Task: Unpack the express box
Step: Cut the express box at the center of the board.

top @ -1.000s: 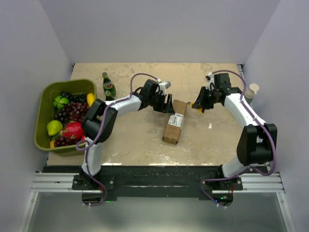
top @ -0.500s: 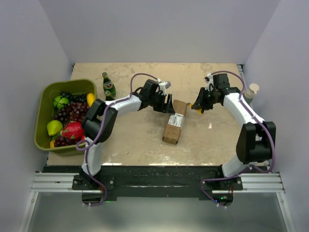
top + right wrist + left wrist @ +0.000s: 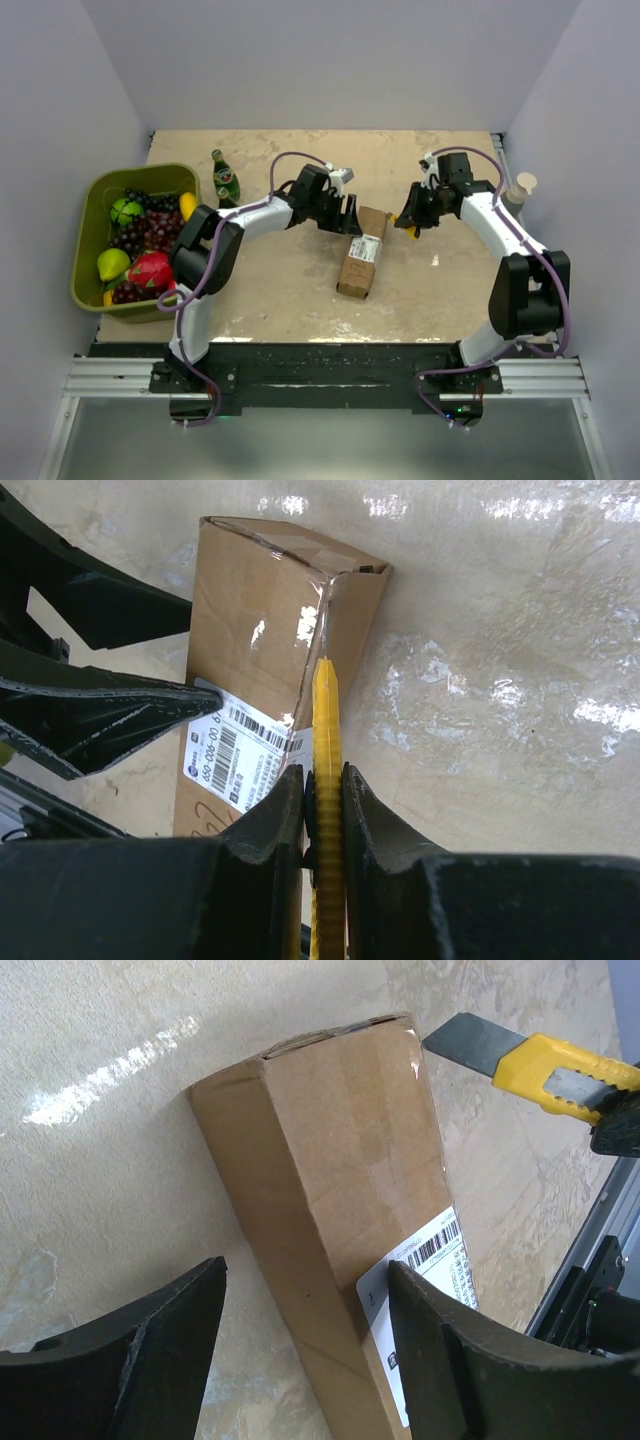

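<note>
Counter: a beige, stone-patterned counter (image 3: pixel 280 290) between pale walls, with both arm bases at its near edge.
Express box: the express box (image 3: pixel 360 255) lies flat near the middle of the counter. Its long side runs from far to near and leans a little to the left at the near end.
Label: the white shipping label (image 3: pixel 425 1260) is on the upper face.
Flaps: the far end is closed under clear tape.
Left claw: the left claw (image 3: pixel 305 1270) stands wide over the far part of the box, one finger over the upper face by the label, the other off the box's left side. I cannot tell if the fingers touch the cardboard.
Right claw: the right claw (image 3: pixel 322 780) is narrow and holds the yellow utility knife (image 3: pixel 326 720) between its fingers.
Knife: its grey blade is out and points at the far end of the box. Whether the tip touches the tape, I cannot tell.
Left side: a green bin (image 3: pixel 92 195) with fruit; a green bottle (image 3: pixel 224 180) stands just beside it.
Right side: a paper cup (image 3: pixel 522 187) at the far right edge.
</note>
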Tool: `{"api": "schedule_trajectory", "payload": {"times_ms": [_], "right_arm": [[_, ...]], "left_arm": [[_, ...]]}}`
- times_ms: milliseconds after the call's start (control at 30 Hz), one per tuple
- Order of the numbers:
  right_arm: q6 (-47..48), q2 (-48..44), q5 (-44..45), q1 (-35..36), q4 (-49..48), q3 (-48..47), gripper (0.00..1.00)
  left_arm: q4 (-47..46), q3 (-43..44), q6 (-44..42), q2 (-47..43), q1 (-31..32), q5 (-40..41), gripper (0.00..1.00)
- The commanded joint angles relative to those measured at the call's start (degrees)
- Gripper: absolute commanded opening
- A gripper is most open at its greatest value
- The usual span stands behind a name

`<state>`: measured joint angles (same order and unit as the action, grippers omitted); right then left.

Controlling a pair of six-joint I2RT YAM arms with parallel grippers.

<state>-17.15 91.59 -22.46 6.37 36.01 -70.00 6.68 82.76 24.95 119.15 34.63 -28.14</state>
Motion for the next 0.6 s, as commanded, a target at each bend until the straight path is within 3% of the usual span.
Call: {"api": "schedule_trajectory", "payload": {"times_ms": [0,567], "right_arm": [[1.3,1.8,-3.8,1.5,1.7,0.4,0.00],[1.8,1.2,-6.1,1.5,3.6,2.6,0.00]], "left_arm": [[2.6,-1.6,-1.2,2.1,0.4,3.4,0.70],[3.2,-1.7,-2.3,2.0,0.3,4.3,0.71]]}}
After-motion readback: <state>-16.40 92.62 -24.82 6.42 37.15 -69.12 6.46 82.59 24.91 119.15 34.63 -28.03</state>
